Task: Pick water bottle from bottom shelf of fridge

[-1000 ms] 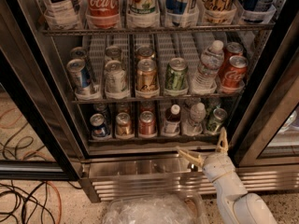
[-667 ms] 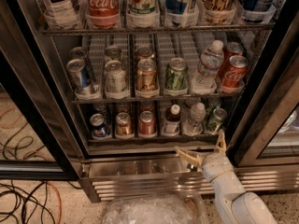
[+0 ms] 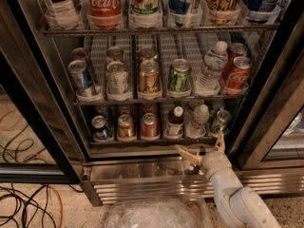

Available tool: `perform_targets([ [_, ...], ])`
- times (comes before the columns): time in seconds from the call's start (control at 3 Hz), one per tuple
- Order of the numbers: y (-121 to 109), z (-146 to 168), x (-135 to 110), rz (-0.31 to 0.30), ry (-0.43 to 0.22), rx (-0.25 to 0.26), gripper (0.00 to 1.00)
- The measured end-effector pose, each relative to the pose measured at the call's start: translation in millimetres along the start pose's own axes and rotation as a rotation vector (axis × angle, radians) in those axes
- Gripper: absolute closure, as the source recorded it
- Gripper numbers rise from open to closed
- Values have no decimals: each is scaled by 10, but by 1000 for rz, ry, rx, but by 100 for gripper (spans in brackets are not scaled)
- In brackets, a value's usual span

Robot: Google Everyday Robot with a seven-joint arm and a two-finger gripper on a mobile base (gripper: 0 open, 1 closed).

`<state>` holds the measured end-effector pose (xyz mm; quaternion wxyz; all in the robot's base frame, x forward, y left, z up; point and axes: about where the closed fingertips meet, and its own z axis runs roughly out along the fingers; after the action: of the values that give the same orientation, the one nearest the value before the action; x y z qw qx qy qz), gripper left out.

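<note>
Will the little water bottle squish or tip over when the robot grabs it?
Probably squishes a little: the water bottle looks thin, clear and ribbed. It might tip, being tall and narrow in its lane. The gripper hangs open just below the bottom shelf.

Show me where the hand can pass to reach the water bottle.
The hand, open, sits at the steel sill below the bottom shelf. Free room: the front opening above the sill, and over the low cans left. Crowded: the water bottle stands close between the dark bottle and green can.
</note>
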<state>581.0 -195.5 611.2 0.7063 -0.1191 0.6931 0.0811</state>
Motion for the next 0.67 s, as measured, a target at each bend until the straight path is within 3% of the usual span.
perform_targets([
  [0.33, 11, 75, 27, 8, -6, 0, 0],
  [0.67, 11, 76, 28, 8, -6, 0, 19],
])
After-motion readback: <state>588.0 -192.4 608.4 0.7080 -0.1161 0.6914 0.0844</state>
